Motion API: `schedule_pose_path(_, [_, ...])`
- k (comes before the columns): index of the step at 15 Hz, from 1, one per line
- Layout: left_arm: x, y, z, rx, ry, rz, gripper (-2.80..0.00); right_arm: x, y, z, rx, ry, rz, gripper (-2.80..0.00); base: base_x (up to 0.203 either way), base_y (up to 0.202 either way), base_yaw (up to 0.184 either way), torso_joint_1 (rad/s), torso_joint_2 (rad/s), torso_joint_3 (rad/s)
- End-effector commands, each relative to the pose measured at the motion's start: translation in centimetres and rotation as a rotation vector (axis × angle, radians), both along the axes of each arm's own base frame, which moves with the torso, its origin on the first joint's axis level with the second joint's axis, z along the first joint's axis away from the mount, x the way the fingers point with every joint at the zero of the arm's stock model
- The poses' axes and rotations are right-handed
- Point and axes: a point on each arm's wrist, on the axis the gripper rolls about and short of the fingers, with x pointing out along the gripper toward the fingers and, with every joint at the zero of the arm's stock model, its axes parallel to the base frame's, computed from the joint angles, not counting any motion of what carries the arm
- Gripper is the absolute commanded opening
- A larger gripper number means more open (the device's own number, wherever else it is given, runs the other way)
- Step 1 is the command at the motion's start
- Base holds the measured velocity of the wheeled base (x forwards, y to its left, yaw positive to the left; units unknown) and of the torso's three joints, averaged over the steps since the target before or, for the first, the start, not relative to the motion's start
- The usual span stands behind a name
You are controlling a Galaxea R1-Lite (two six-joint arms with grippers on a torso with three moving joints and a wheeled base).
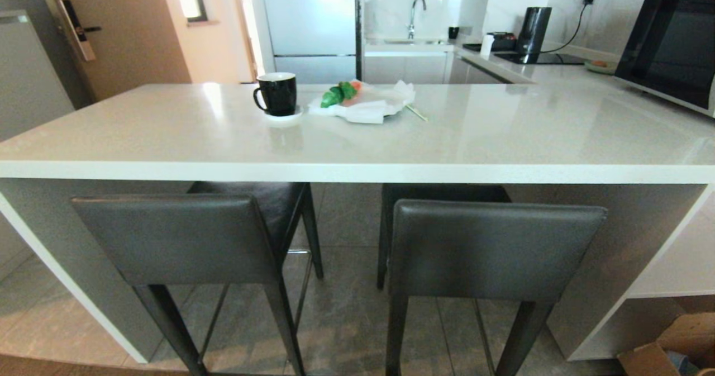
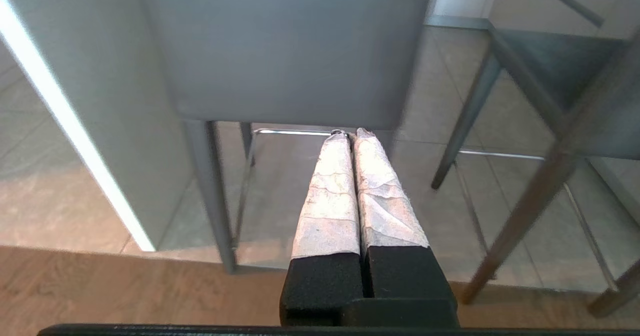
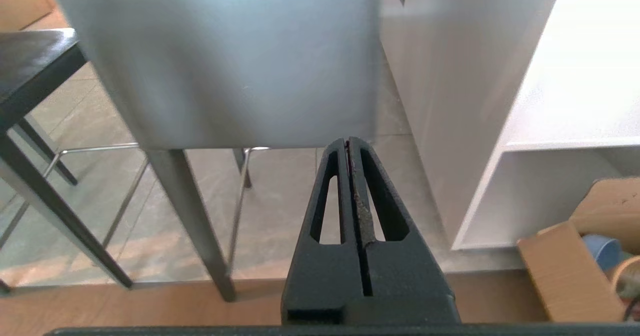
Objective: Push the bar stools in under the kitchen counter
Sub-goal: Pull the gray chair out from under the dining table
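Stools: both sit at your 12 o'clock, seats partly under the kitchen counter (image 1: pixel 357 141). Left gripper (image 2: pixel 350 135) faces the left stool (image 2: pixel 290 51) backrest, right gripper (image 3: pixel 348 142) the right stool (image 3: pixel 225 61); both pinched closed, empty. Push straight ahead.

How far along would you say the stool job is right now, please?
Mostly done: both bar stools, left and right, have seats tucked beneath the kitchen counter, only backrests protruding. In hand: nothing; left gripper and right gripper are shut, behind the backrests. Left: perhaps squaring the angled left stool.
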Motion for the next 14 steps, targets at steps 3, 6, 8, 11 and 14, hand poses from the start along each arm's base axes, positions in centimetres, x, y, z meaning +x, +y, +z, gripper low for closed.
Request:
schedule_pose_path(3, [0.02, 0.0, -0.09, 0.0, 0.004, -0.001, -2.8, 0.01, 0.0, 0.02, 0.0, 0.0, -0.001, -2.8, 0.0, -0.194, 0.001, 0.004, 0.0, 0.0])
schedule_pose_path(6, [0.02, 0.0, -0.09, 0.0, 0.004, -0.001, -2.8, 0.01, 0.0, 0.02, 0.0, 0.0, -0.001, -2.8, 0.0, -0.194, 0.001, 0.002, 0.0, 0.0])
schedule_pose_path(8, [0.02, 0.0, -0.09, 0.0, 0.003, -0.001, -2.8, 0.01, 0.0, 0.02, 0.0, 0.0, -0.001, -2.8, 0.0, -0.193, 0.001, 0.002, 0.0, 0.007])
schedule_pose_path(11, [0.02, 0.0, -0.09, 0.0, 0.004, -0.001, -2.8, 0.01, 0.0, 0.02, 0.0, 0.0, -0.001, -2.8, 0.0, -0.196, 0.005, 0.005, 0.0, 0.004])
schedule_pose_path(14, [0.02, 0.01, -0.09, 0.0, 0.004, -0.003, -2.8, 0.01, 0.0, 0.02, 0.0, 0.0, 0.001, -2.8, 0.0, -0.194, 0.0, 0.004, 0.0, 0.001])
